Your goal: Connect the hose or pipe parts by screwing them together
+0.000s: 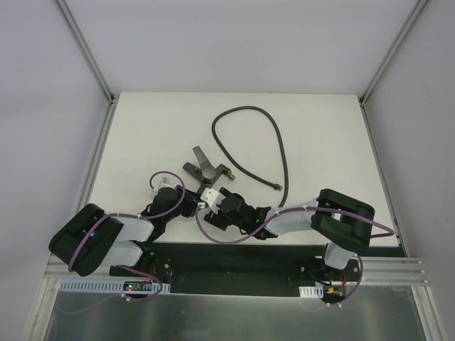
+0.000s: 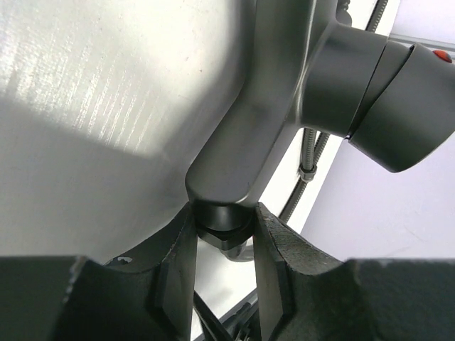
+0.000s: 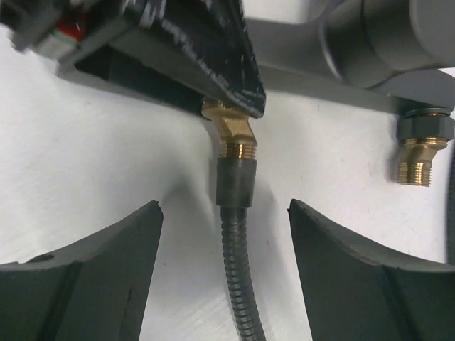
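The left gripper (image 2: 224,220) is clamped narrow on the fitting (image 2: 242,163), pinching a dark stem on one branch, probably to stop the body turning while a thread is worked; the fitting sits near the middle of the tabletop (image 1: 320,135), just beyond both arms. The right gripper (image 3: 224,209) stands wide, holding nothing, its fingers (image 3: 106,270) either side of the hose (image 3: 238,298) without touching it; that spacing suits a fresh bite on the collar (image 3: 234,183) for another twist, as I judge it. The collar meets the brass tip (image 3: 233,131) in line, so the joint looks at least started; how far the thread has seated cannot be told, as the join is a thin seam. The spare tip (image 3: 418,153) at the right is bare. From the joint the hose loops to the far side and comes back right, its other end lying free. From above, the arms cover the joint; at the left wrist the fitting fills the view and is cut off; the right wrist view crops the branch above the tip behind the left finger.
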`<action>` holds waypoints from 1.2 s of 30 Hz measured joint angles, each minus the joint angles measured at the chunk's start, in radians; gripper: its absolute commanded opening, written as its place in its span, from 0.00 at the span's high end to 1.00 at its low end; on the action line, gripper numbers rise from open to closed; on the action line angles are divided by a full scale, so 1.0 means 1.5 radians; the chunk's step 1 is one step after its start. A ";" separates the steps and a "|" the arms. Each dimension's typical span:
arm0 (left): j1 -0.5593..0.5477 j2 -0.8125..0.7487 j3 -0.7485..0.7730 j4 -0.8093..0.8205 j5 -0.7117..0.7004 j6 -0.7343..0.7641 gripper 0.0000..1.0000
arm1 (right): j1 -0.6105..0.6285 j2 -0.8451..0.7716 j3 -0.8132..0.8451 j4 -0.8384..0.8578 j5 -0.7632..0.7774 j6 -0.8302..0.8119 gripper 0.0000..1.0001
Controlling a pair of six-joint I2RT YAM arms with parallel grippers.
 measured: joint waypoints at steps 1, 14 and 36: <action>0.000 -0.004 0.000 -0.004 0.000 0.000 1.00 | 0.013 0.015 0.005 -0.004 0.031 -0.014 0.29; 0.000 -0.077 0.015 -0.108 0.018 -0.013 1.00 | 0.074 0.132 0.101 -0.011 0.229 -0.097 0.99; 0.008 -0.054 -0.004 -0.037 -0.065 0.013 1.00 | -0.293 0.342 0.126 0.407 -0.715 0.512 0.58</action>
